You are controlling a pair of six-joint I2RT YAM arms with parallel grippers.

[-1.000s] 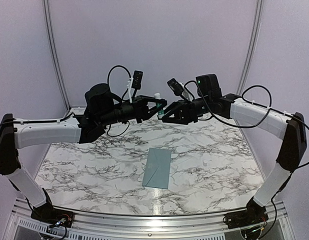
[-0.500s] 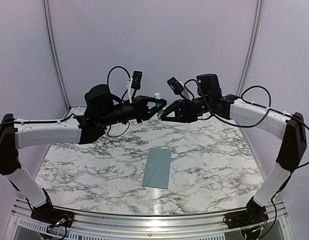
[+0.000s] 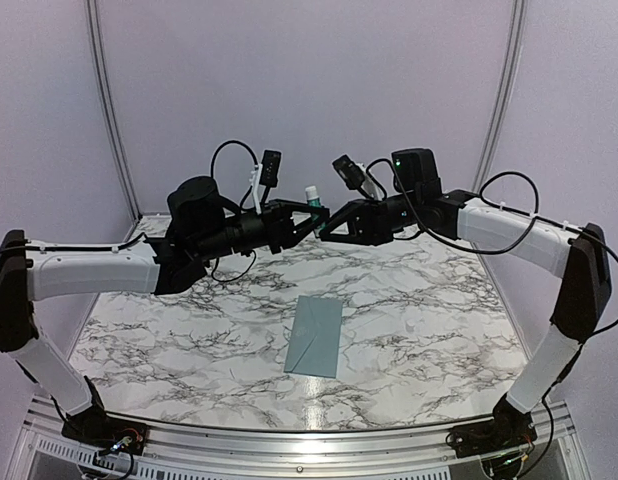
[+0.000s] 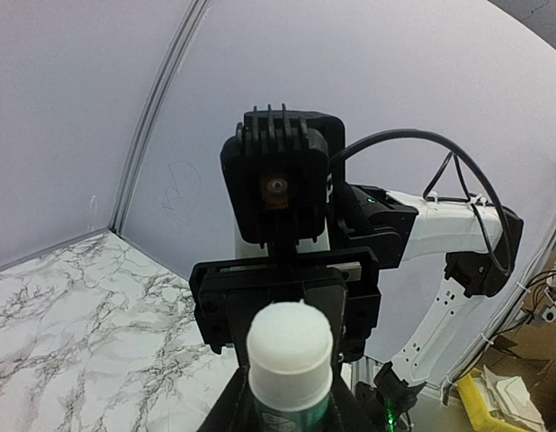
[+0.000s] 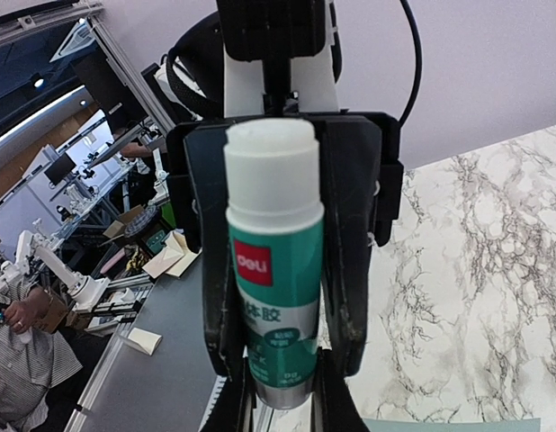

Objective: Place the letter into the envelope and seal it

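Note:
The grey-blue envelope (image 3: 316, 335) lies flat on the marble table, near the middle front; a sliver of it also shows in the right wrist view (image 5: 458, 425). The tan letter is not in view. High above the table's back, the two grippers meet around a white-capped green glue stick (image 3: 312, 198). My left gripper (image 3: 307, 213) is shut on the tube, its fingers either side below the cap (image 4: 290, 346). My right gripper (image 3: 324, 232) faces it and is closed on the tube's lower end (image 5: 276, 297).
The marble table (image 3: 169, 330) spans the booth floor, with white walls behind and at both sides. The metal rail (image 3: 309, 445) with the arm bases runs along the near edge. Both arms reach inward, high over the back half.
My right gripper's fingers have stayed closed on the tube's lower end. My left arm has shifted slightly left and down with the glue stick.

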